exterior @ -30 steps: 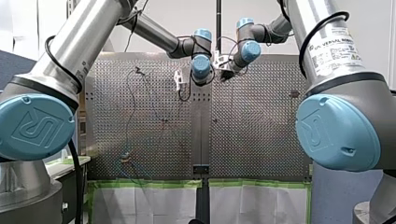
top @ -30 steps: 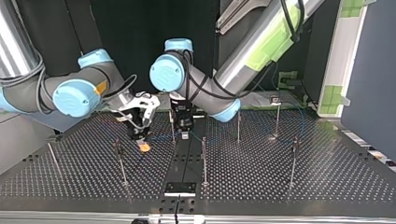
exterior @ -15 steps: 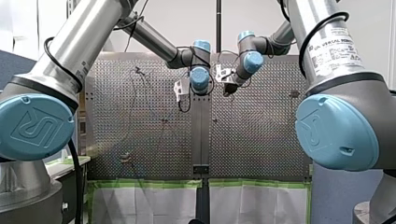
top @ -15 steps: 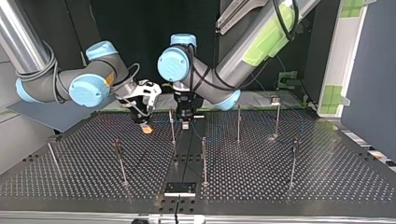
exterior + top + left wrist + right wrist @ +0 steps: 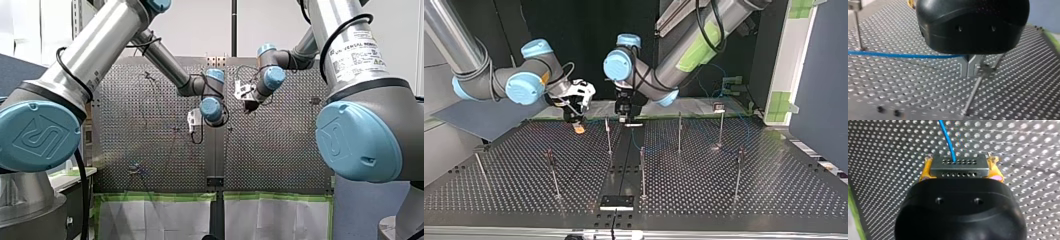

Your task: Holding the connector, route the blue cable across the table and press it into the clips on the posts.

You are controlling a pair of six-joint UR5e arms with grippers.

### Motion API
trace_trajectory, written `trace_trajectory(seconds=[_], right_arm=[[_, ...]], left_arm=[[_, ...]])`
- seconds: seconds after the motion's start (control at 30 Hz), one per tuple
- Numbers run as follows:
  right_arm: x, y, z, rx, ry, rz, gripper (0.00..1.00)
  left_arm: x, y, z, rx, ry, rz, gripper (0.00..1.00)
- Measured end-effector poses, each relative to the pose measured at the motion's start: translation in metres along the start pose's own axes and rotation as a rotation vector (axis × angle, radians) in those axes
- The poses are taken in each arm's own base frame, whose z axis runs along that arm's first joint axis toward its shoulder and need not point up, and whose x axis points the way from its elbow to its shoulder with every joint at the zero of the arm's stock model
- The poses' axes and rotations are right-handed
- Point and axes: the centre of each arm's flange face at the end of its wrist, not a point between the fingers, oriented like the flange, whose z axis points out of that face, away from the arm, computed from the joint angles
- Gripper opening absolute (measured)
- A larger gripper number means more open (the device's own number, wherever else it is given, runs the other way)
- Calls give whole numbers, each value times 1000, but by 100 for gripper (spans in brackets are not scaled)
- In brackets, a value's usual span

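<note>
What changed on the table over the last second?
Both arms pulled back toward the top view's far edge, drawing the blue cable along. My right arm keeps its jaws shut on the connector; my left arm keeps its jaws shut on the blue cable. Nothing was let go or newly gripped. The posts and the table stayed put.
</note>
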Motion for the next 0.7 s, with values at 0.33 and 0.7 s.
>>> trace_trajectory(seconds=[0.33, 0.7], right_arm=[[-25, 4, 0, -13, -24, 14, 0], [-45, 12, 1, -29, -33, 30, 0]], left_arm=[[35, 10, -10, 23, 12, -1, 0], [58, 20, -20, 37, 10, -4, 0]])
